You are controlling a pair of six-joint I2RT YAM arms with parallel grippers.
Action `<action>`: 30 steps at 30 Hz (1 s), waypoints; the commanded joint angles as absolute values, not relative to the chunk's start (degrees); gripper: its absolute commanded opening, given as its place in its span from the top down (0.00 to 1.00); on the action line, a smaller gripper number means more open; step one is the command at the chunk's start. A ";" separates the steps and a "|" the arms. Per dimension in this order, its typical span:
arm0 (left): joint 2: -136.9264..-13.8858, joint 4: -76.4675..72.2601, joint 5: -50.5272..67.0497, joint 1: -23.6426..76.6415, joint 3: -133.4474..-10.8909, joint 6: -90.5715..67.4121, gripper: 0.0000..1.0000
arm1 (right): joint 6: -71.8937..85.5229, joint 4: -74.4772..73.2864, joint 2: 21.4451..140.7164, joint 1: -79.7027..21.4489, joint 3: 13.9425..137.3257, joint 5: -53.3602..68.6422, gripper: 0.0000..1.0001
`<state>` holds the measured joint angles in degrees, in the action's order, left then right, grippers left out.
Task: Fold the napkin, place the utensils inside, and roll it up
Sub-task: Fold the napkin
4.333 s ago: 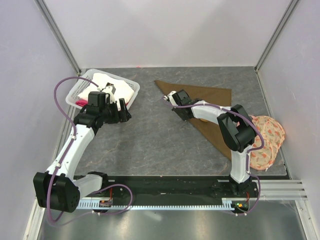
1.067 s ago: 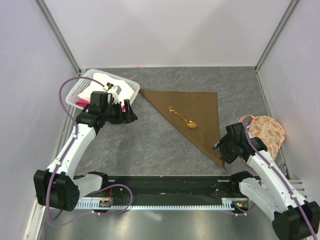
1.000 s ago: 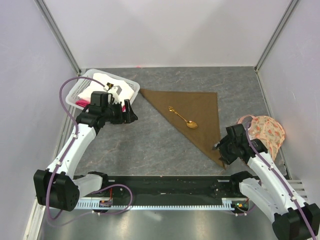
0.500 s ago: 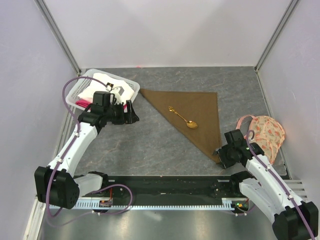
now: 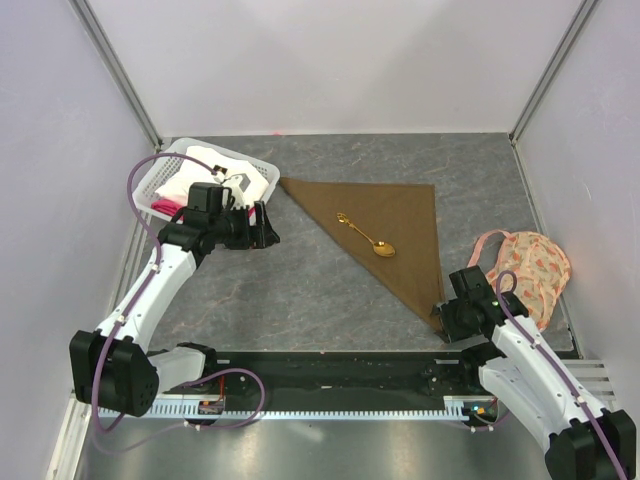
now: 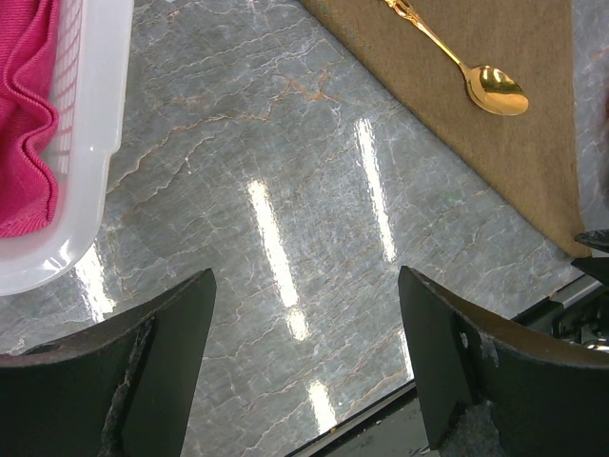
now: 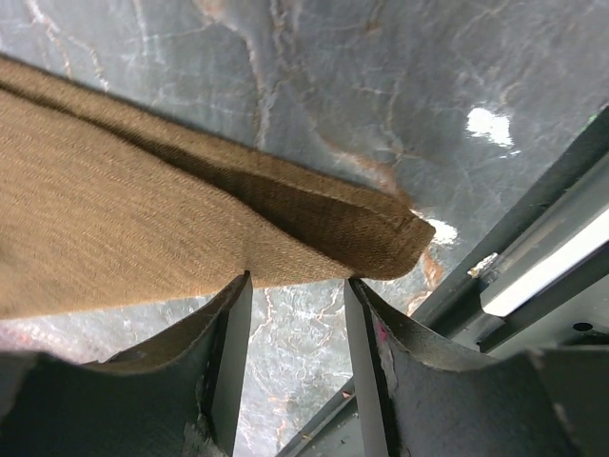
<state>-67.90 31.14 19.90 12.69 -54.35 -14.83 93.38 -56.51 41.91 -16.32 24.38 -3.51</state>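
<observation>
The olive-brown napkin (image 5: 400,225) lies folded into a triangle, one point toward the near edge. The gold spoon (image 5: 366,236) rests on it, bowl toward the near right; the left wrist view also catches the spoon (image 6: 459,64) and the napkin (image 6: 519,143). My right gripper (image 5: 441,314) is low at the napkin's near corner. In the right wrist view the jaws (image 7: 297,286) stand apart with bare table between them, and the doubled corner of the napkin (image 7: 190,228) lies right at the fingertips. My left gripper (image 5: 266,226) hovers wide open over bare table (image 6: 304,362), left of the napkin.
A white basket (image 5: 164,176) with a white cloth (image 5: 212,162) and a pink cloth (image 6: 24,114) stands at the back left, close to the left gripper. A peach floral fabric piece (image 5: 532,266) lies at the right edge. The black rail (image 5: 330,370) runs along the near edge.
My right gripper has slid down to the napkin's near corner and its jaws have widened. The left arm has crept slightly right. Napkin and spoon have shifted left and nearer.
</observation>
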 commanded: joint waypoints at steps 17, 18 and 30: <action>-68.47 29.71 20.57 13.18 -55.02 -14.33 0.15 | 100.81 -61.34 42.28 -16.17 24.61 -6.68 0.53; -68.55 29.71 20.57 13.18 -55.02 -14.33 0.15 | 100.90 -61.35 42.01 -16.26 24.52 -6.59 0.53; -68.38 29.79 20.65 13.45 -55.02 -14.33 0.15 | 101.95 -60.56 42.27 -16.26 23.12 -7.38 0.53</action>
<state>-68.34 31.14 19.88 13.02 -54.35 -14.83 100.31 -60.05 42.30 -16.32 23.88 -6.15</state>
